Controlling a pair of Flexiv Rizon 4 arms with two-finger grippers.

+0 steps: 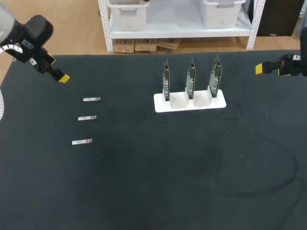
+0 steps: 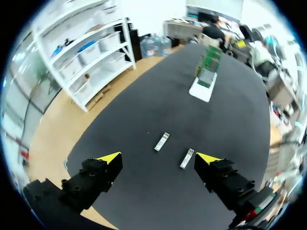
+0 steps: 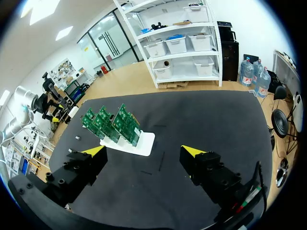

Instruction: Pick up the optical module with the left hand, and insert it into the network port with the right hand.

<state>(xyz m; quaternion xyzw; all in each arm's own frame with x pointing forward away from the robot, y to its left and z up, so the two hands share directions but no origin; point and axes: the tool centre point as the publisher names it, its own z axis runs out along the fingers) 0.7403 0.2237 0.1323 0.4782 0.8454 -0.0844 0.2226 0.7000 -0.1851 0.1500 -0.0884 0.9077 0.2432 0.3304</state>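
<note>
My left gripper (image 2: 158, 158) hangs with its yellow-tipped fingers spread wide and holding nothing, well to the left of the white plastic stand (image 1: 189, 102) carrying three upright green circuit boards (image 1: 191, 76). Three small silver metal optical modules (image 1: 87, 118) lie on the black table (image 1: 153, 182), left of that stand and nearer my left gripper. My right gripper (image 3: 144, 151) is likewise spread and empty, off to the stand's right.

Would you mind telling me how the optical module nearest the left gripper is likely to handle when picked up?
The optical module looks like a small metal bar, so probably rigid and light. Its shiny casing may slip in a weak grip. It lies flat and low on the table, so a nudge should slide it, not roll it.
</note>
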